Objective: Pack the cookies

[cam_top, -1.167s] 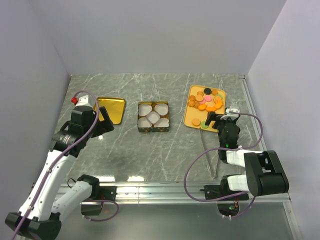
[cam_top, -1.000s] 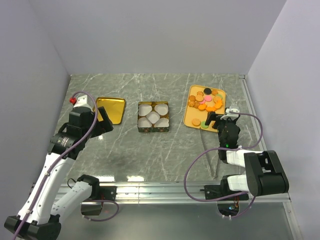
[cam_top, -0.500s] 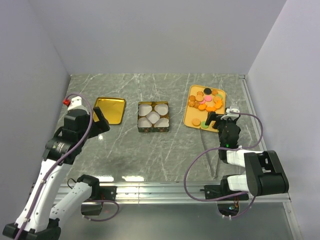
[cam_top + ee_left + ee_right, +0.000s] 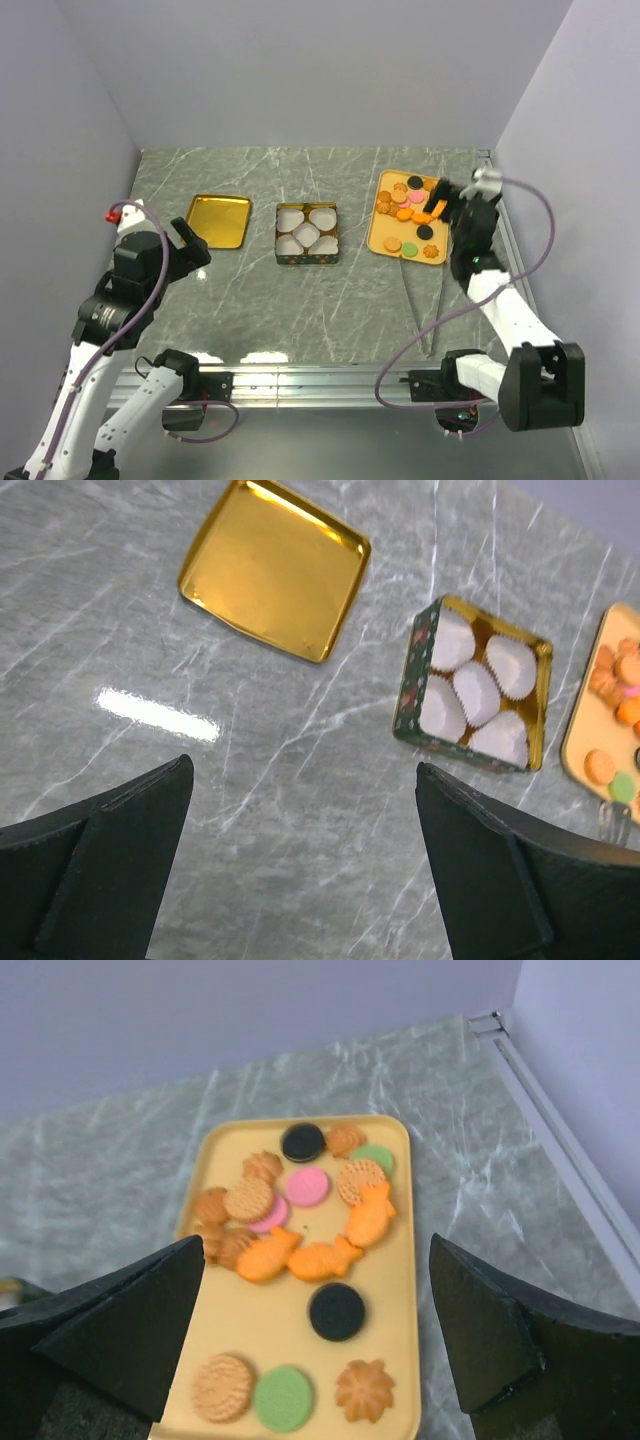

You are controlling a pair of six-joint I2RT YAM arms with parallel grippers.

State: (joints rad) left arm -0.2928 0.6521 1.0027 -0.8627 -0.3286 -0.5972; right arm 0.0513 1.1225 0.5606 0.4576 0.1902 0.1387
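Grey marbled table point(image 4: 330, 300) underneath everything. Left arm point(image 4: 100, 330) at 8 o'clock of the top view, white and black, with the left gripper point(image 4: 190, 245) up over bare marble: jaws spread wide, nothing between them. Right arm point(image 4: 505, 310) at 4 o'clock, reaching toward 2 o'clock, with the right gripper point(image 4: 440, 200) above the 3 o'clock edge of the yellow tray point(image 4: 378, 240): jaws likewise wide apart, empty, clear of the tray's contents in the wrist view. Gold lid point(image 4: 219, 219) flat at 10 o'clock, inner face up. Square tin point(image 4: 305, 260) near the centre, between lid and tray, apart from both, filled by five white paper cups point(image 4: 307, 230). Cookies point(image 4: 410, 210) all on the yellow tray at 2 o'clock: mostly orange, clustered toward its 12 o'clock end with pink, green and dark ones among them; looser toward 6 o'clock, one dark, one green, two orange.
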